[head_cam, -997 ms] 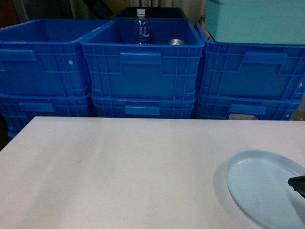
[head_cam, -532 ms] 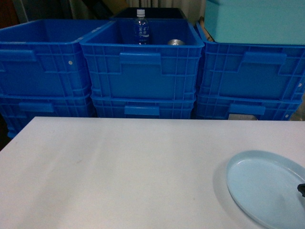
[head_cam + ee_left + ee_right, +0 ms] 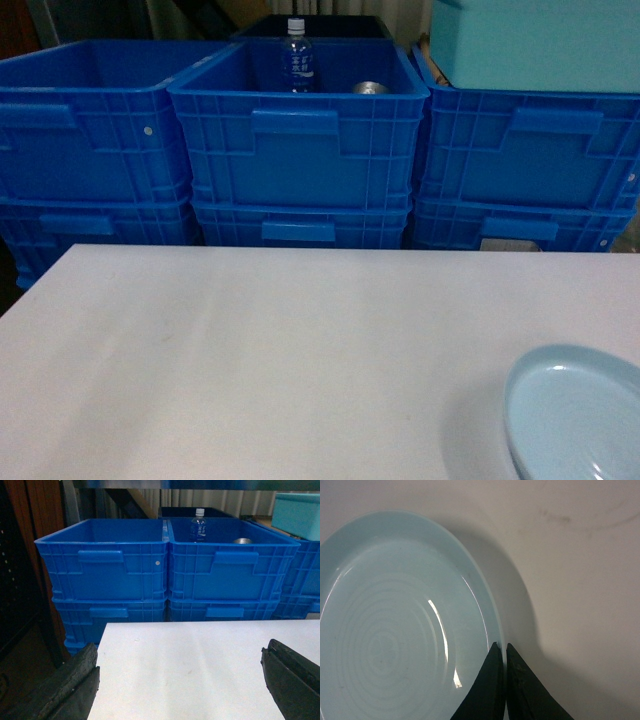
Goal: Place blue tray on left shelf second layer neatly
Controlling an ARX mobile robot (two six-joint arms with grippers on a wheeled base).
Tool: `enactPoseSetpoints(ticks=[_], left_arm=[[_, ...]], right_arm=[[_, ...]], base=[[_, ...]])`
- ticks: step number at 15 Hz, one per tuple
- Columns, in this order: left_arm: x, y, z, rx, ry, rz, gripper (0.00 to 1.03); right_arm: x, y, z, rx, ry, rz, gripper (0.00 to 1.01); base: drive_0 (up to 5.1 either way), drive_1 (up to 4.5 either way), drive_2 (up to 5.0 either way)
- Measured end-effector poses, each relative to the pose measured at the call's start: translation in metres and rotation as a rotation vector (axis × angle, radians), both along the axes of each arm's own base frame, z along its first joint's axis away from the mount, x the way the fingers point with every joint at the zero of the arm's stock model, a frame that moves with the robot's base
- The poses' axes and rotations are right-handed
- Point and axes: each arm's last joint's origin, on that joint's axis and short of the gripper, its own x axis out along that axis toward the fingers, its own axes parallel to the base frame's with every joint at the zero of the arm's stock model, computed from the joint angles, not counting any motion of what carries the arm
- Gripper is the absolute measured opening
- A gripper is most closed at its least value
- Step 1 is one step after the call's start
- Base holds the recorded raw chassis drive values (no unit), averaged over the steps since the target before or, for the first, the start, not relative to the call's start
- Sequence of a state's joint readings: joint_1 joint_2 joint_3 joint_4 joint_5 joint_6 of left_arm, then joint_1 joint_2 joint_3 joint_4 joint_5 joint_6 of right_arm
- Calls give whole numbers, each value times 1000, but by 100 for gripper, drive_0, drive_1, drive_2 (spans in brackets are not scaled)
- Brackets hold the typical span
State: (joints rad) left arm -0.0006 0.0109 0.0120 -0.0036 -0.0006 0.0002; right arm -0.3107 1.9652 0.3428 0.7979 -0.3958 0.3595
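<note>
The blue tray, a pale round dish, lies at the bottom right corner of the white table in the head view, partly cut off by the frame. In the right wrist view my right gripper is shut on the blue tray's right rim, one finger inside the dish and one outside. A shadow under the rim falls on the table. My left gripper stands open over the table's left part, nothing between its fingers. The left shelf is in view at the left of the left wrist view.
Dark-blue ribbed crates are stacked two high along the table's far edge. A water bottle and a metal can stand in the middle crate. A turquoise box sits on the right stack. Table's left edge is beside my left finger.
The blue tray has shifted toward the bottom right of the head view. The dark tip of the right gripper seen on it earlier has left that view.
</note>
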Motion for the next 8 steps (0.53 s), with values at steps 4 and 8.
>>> enactPoseSetpoints(ticks=[4, 8], left_arm=[[0, 0, 0, 0, 0, 0, 98], [0, 0, 0, 0, 0, 0, 98]], right_arm=[[33, 27, 139, -171, -347, 289, 2], [26, 29, 181, -613, -505, 256, 2]], base=[[0, 0, 0], [0, 0, 0]])
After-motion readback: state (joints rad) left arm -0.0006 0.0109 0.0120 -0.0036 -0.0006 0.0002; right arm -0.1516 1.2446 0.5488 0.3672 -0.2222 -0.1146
